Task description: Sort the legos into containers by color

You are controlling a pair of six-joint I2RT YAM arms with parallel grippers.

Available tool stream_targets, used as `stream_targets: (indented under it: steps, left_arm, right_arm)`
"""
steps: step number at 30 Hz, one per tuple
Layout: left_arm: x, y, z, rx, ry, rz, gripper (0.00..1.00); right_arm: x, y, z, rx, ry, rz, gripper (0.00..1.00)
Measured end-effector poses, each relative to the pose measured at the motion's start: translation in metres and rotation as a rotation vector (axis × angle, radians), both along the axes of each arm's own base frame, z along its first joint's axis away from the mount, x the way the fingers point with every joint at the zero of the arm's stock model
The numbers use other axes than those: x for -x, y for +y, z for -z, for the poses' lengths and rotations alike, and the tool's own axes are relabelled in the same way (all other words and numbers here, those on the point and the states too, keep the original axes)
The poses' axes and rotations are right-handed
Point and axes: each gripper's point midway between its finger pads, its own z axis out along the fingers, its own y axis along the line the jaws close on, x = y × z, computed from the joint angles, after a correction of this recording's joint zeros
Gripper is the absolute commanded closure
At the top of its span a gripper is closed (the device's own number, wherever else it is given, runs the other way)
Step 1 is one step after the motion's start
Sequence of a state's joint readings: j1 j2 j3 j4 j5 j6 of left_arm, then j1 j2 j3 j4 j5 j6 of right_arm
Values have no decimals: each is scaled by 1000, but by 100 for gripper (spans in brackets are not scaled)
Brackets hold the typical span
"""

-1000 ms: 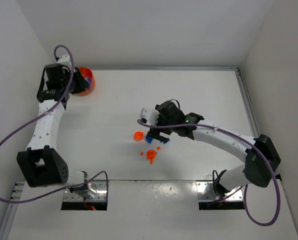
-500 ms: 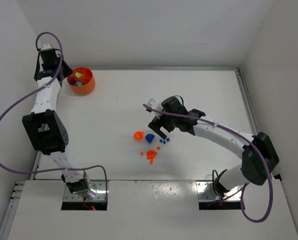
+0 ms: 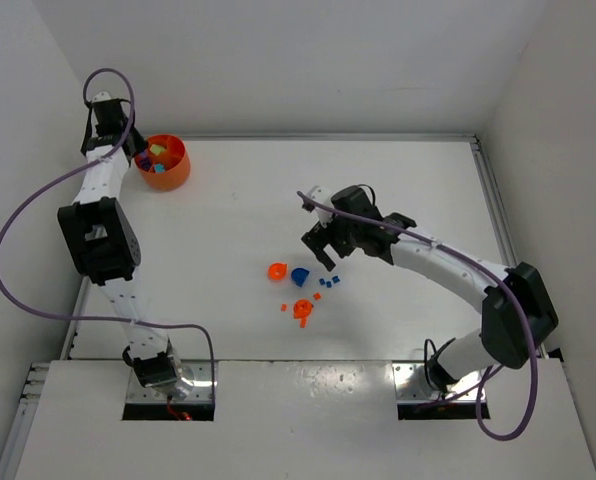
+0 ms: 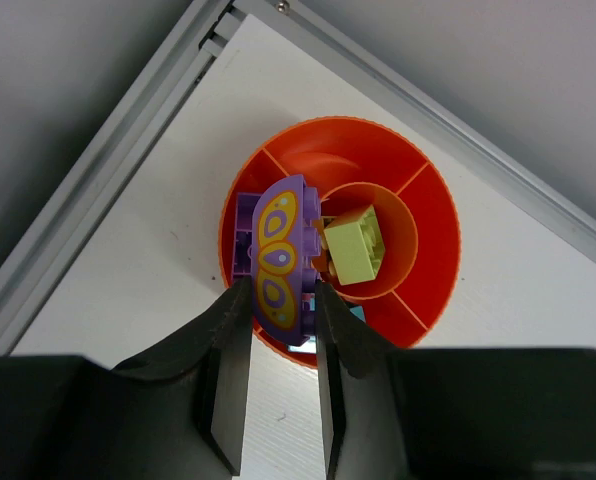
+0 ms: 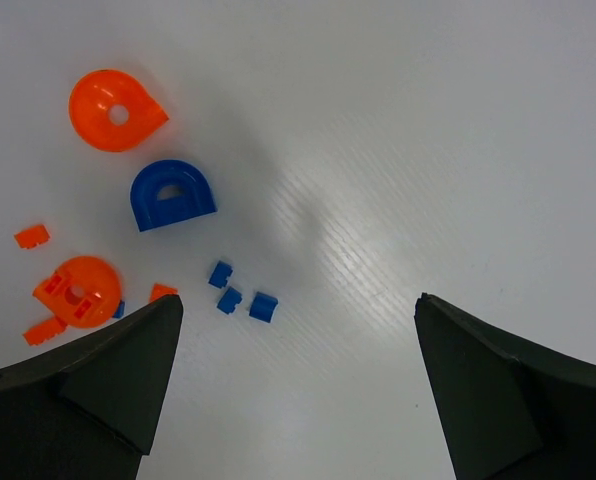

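Left pincer (image 4: 278, 295) grips purple rounded piece (image 4: 276, 255) over divided orange bowl (image 4: 433, 235); right pincer (image 5: 298, 300) wide above scattered bits (image 5: 228, 298), ribbed white bench (image 5: 428, 120).

Bowl (image 4: 438, 230) glossy orange plastic; legos (image 5: 146, 205) smooth plastic; table (image 5: 428, 150) matt white, finely ribbed; jaws matt black.
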State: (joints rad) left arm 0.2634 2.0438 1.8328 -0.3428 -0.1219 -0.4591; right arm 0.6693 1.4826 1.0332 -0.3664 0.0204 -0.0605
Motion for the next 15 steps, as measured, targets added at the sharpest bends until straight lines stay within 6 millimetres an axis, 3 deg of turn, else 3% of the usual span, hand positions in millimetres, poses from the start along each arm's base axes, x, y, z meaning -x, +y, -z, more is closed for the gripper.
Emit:
stream_targets:
  steps: [15]
  left_arm:
    - [-11, 13, 34, -72, 82, 16, 98]
  right_arm:
    - [-8, 2, 12, -27, 64, 7, 1]
